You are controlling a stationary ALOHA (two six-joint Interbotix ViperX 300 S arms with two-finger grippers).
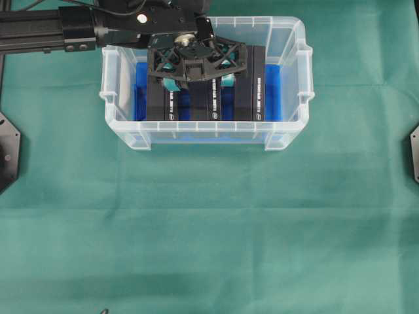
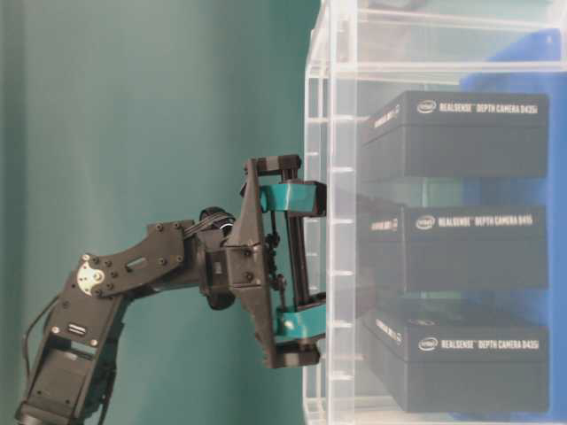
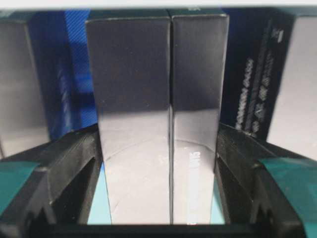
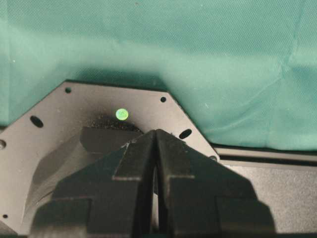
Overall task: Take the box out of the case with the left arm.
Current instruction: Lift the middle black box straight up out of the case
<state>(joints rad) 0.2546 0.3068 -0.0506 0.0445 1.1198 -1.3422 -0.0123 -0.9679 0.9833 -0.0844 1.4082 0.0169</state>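
My left jaws (image 1: pixel 197 80) are clamped across the middle box (image 1: pixel 205 84), which sits unlifted in the case (image 1: pixel 288 134); extraction remains, right jaws (image 4: pixel 155 183) closed, idle.

Overhead: left gripper (image 1: pixel 196 63) head covers the far ends of the boxes (image 1: pixel 208 98) near the case (image 1: pixel 288 134) far wall; fingertips hidden below it; box print too small to read; left wrist view: box (image 3: pixel 157 124) cut off top and bottom; neighbour's lettering blurred.
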